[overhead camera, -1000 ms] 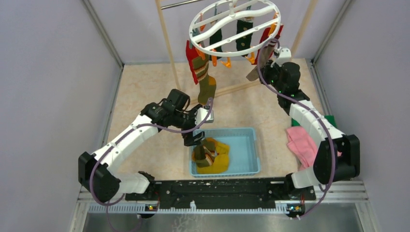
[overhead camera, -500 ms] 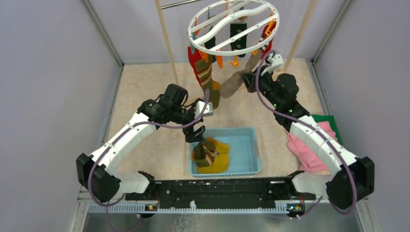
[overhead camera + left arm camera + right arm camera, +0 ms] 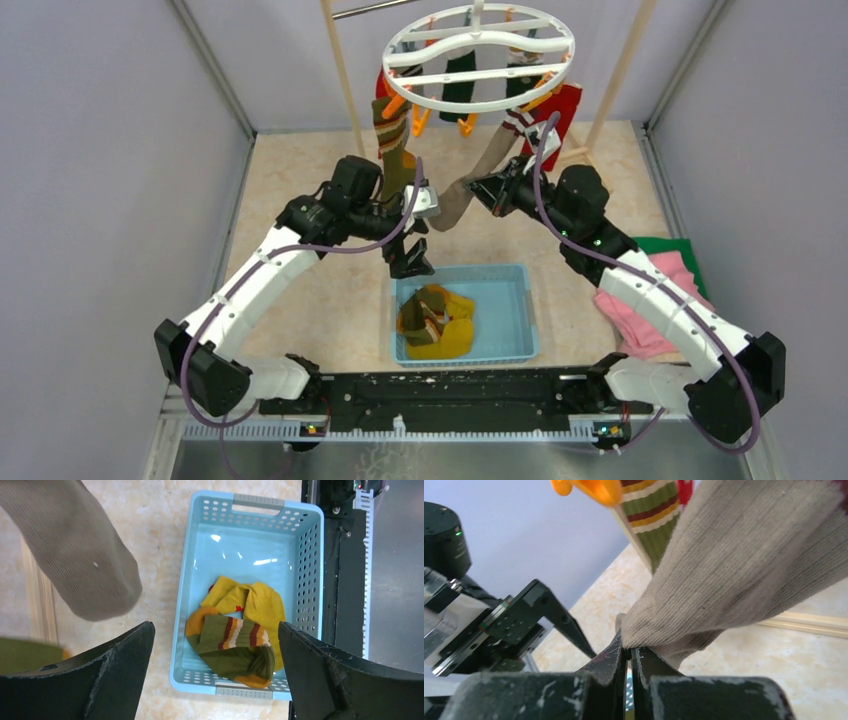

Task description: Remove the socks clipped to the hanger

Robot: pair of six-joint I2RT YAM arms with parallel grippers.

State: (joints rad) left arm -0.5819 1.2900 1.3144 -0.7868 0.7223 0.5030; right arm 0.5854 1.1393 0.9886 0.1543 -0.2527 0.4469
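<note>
top centre, from above: a swing of the hanger (image 3: 480, 58) to the left over the last second, plus a slight turn of the ring. dragged that way by the right arm, most likely. down and left for the right gripper (image 3: 476, 188), from the upper right of the frame to just right of centre, clamped tight on the lower end of the grey-beige sock (image 3: 492, 158). confirmed in the right wrist view: jaws pinched together on a fold of the knit at lower centre. stretches the sock into a taut slant from the ring's lower right rim toward the middle of the frame. cuff end still up at the rim, so probably not yet free of its clip; the clip's bite itself not clear in any view.

up a little from the blue basket (image 3: 490, 270) for the left gripper (image 3: 411, 262), jaws wide apart, nothing between them, now above the basket's upper left corner. reads as a wait for a hand-over or a drop of the stretched sock, with its toe at the upper left of the left wrist view.

lower centre, inside the basket: a mustard sock (image 3: 260, 602) and an olive striped sock (image 3: 235, 640), unmoved. still on the ring: a striped sock (image 3: 390, 140) at the left, a red sock (image 3: 565, 105) at the right, dark socks (image 3: 459, 75) at the back, under orange clips (image 3: 466, 125). one pull under way, then, and several more to come.
</note>
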